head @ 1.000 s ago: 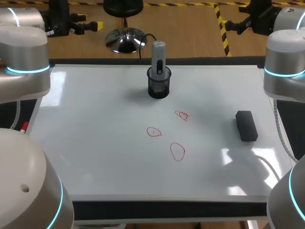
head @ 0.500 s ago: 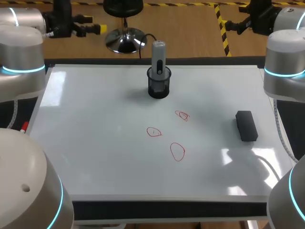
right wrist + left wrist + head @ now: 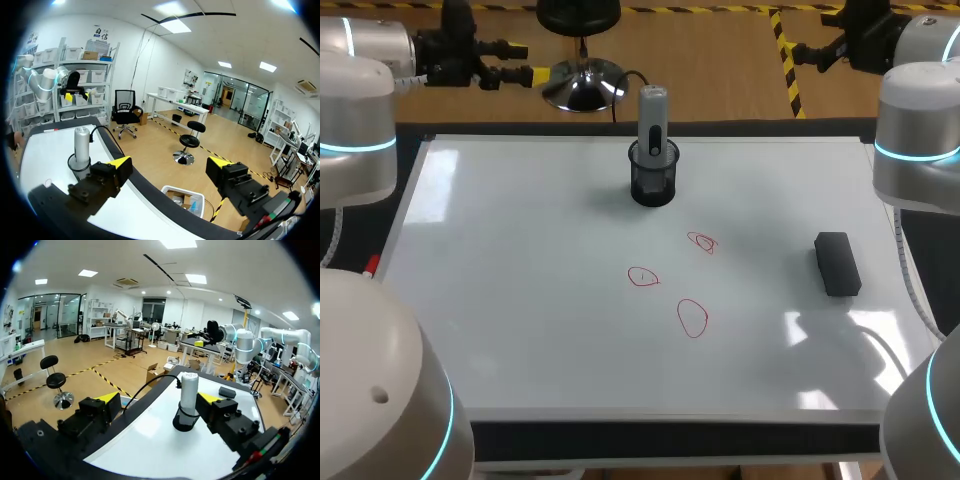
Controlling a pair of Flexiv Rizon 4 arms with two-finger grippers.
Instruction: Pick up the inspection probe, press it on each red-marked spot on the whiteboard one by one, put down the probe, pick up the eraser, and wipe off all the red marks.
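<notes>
Nothing done yet: probe upright in holder; three red marks nearer than holder, unpressed, unwiped; eraser right of holder, untouched. Behind holder, left pincer and right pincer gape wide, empty.

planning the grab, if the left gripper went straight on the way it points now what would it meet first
Probably the probe standing in its black holder, ahead of the left gripper, between its open fingers though off centre; depth is unclear.
</notes>
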